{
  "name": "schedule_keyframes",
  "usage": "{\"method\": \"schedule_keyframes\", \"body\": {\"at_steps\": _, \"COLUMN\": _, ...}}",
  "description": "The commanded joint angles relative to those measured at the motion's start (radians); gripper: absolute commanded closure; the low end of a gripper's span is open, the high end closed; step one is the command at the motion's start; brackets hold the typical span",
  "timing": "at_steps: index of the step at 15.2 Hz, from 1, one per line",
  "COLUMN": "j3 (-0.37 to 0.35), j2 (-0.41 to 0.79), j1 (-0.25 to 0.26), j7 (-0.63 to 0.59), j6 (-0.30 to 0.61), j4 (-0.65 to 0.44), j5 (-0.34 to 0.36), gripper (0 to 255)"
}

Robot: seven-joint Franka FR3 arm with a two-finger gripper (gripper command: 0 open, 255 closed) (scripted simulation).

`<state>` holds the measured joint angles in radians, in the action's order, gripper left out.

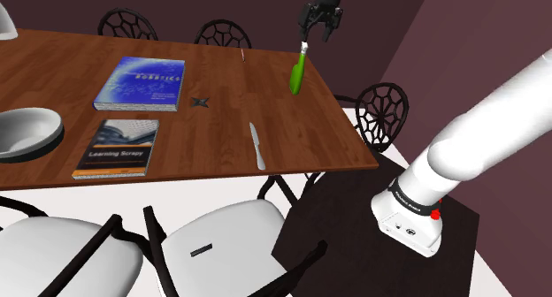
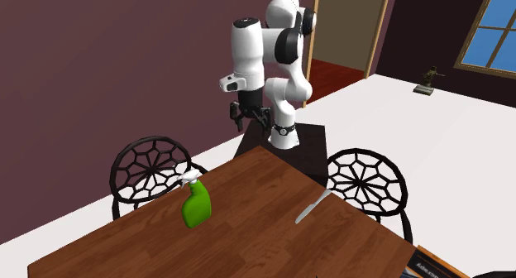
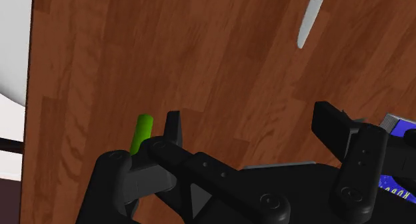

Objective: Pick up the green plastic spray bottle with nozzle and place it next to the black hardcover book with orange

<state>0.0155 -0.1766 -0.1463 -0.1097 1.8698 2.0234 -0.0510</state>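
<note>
A green spray bottle (image 1: 297,73) with a white nozzle stands upright near the far edge of the wooden table (image 1: 221,118). It also stands on the table in the second exterior view (image 2: 197,207). My gripper (image 1: 320,34) hangs open above the bottle, well clear of it (image 2: 250,119). In the wrist view the bottle (image 3: 143,132) shows just outside one finger (image 3: 175,126), not in the gap of the gripper (image 3: 253,123). The black book with an orange stripe (image 1: 115,148) lies flat near the table's front edge, far toward the shoulder view's left.
A blue book (image 1: 141,81) lies beyond the black one, with a small dark star-shaped object (image 1: 201,102) beside it. A knife (image 1: 256,145) lies between bottle and front edge. A bowl (image 1: 26,132) sits at the left edge. Chairs (image 1: 385,110) ring the table.
</note>
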Motion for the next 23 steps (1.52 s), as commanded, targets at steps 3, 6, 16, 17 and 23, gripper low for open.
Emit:
{"method": "schedule_keyframes", "body": {"at_steps": 3, "j3": 0.022, "j2": 0.15, "j1": -0.026, "j7": -0.04, "j6": 0.006, "j4": -0.133, "j5": 0.008, "gripper": 0}}
{"method": "schedule_keyframes", "body": {"at_steps": 6, "j3": 0.042, "j2": 0.254, "j1": -0.045, "j7": -0.066, "j6": 0.0, "j4": -0.235, "j5": 0.009, "gripper": 0}}
{"method": "schedule_keyframes", "body": {"at_steps": 16, "j3": 0.107, "j2": 0.618, "j1": -0.125, "j7": -0.142, "j6": -0.085, "j4": -0.653, "j5": -0.017, "gripper": 0}}
{"method": "schedule_keyframes", "body": {"at_steps": 17, "j3": 0.109, "j2": 0.63, "j1": -0.129, "j7": -0.144, "j6": -0.089, "j4": -0.668, "j5": -0.018, "gripper": 0}}
{"method": "schedule_keyframes", "body": {"at_steps": 23, "j3": 0.108, "j2": 0.635, "j1": -0.126, "j7": -0.142, "j6": -0.011, "j4": -0.595, "j5": -0.019, "gripper": 0}}
